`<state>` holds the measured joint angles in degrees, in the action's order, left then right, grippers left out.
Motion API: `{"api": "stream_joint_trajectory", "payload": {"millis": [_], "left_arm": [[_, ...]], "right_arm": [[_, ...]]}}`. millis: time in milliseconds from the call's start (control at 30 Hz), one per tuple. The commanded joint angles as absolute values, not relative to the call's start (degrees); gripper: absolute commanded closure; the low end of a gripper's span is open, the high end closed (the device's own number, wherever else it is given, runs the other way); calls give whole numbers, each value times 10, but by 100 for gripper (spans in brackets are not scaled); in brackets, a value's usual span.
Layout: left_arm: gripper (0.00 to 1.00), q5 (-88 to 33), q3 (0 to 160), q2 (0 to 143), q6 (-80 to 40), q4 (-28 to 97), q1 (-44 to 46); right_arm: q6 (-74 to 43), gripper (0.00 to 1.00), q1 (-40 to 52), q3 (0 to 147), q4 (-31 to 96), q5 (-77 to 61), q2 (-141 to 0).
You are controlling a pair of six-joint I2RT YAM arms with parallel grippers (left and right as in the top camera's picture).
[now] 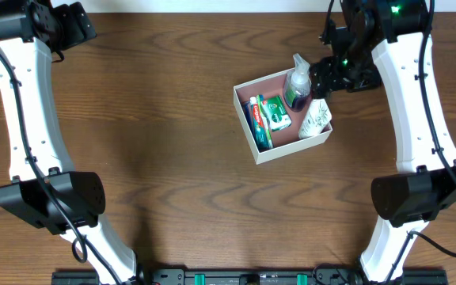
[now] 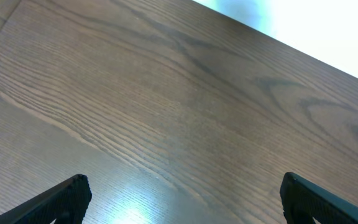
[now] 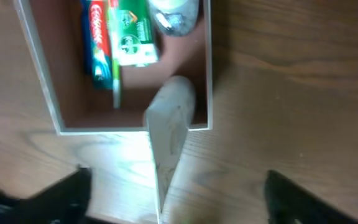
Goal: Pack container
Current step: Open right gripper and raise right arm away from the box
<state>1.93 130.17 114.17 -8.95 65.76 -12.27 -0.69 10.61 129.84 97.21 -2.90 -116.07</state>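
Idleness on the far left: left gripper [image 1: 76, 28] up at the back corner of the table [image 2: 166, 93], spread wide, nothing between the fingers, well apart from everything; no likely trouble there beyond being too far off to steady anything; right of centre, box [image 1: 291, 149] sitting skewed on the wood, white walls, pink floor, holding toothpaste [image 1: 257, 123] and a green carton [image 1: 275, 113] flat along the left side, pump bottle [image 1: 298, 83] upright in the back corner; at the right corner, white tube [image 1: 317, 119] lying across the wall, part inside, part out over the wood in the right wrist view; probably the weak point: could slide out, or lever the thin wall down if pressed; furthest right, right gripper [image 1: 325, 77] just beside the bottle, opened wide, gripping nothing; risk of clipping the pump head and toppling the bottle onto the cartons; risk too of shoving the light, unheld box along the table when nudging the tube in.
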Motion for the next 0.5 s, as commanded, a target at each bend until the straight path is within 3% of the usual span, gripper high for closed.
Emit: {"api": "stream_joint_trajectory", "payload": {"millis": [0,300,467], "left_arm": [[2,26,1302,1145,-86,659,-125],[2,26,1302,1145,-86,659,-125],[2,26,1302,1145,-86,659,-125]], "right_arm": [[-51,1,97,1327,972,35,-1140],[-163,1,20,1453,941,73,-1082],[-167,1,-46,1465,924,76,-1041]]}}
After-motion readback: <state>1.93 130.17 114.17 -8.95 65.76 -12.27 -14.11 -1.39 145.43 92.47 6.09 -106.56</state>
